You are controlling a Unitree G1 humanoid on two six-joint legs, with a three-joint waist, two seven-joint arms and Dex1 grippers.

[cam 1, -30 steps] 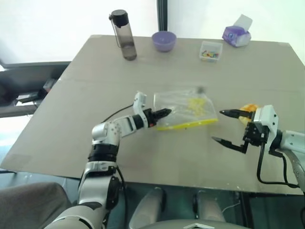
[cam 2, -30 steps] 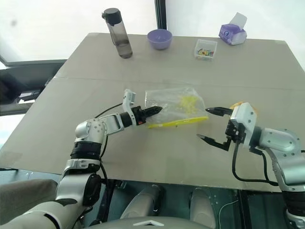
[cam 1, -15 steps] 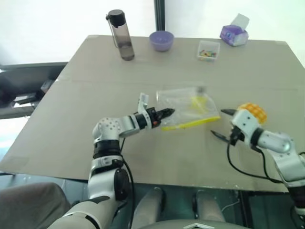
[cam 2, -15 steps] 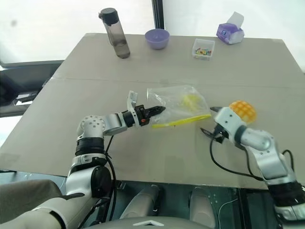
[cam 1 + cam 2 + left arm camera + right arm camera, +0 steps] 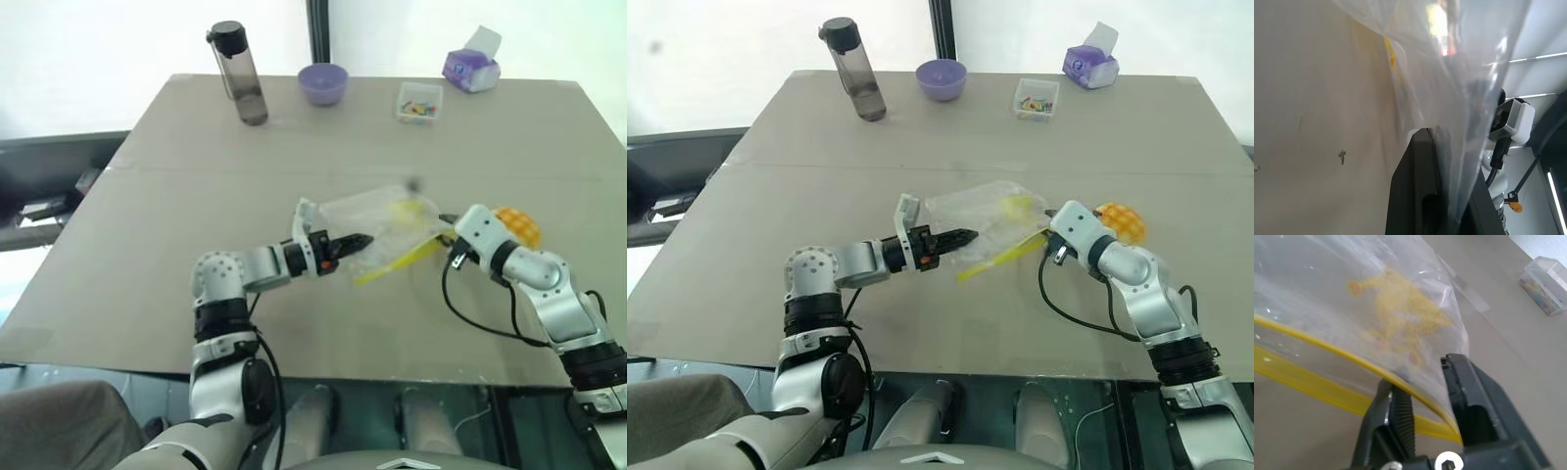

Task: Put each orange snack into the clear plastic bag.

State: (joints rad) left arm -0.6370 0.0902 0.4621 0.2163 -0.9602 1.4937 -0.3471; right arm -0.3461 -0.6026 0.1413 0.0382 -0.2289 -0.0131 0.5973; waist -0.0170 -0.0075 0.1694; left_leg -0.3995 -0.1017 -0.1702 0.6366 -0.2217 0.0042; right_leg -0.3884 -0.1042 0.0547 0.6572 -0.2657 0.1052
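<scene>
the table (image 5: 196,166) is a flat grey-beige. the clear plastic bag (image 5: 387,220) is see-through with a bright yellow strip along one edge and a pale yellow print on its face. the orange snack (image 5: 519,223) is orange with a pale yellow criss-cross grid. the bottle (image 5: 238,73) is smoky grey with a black cap, the bowl (image 5: 322,83) lilac, the tissue pack (image 5: 467,69) purple and white, the small clear box (image 5: 418,101) holds many-coloured bits. the fingers (image 5: 1466,396) are black.
</scene>
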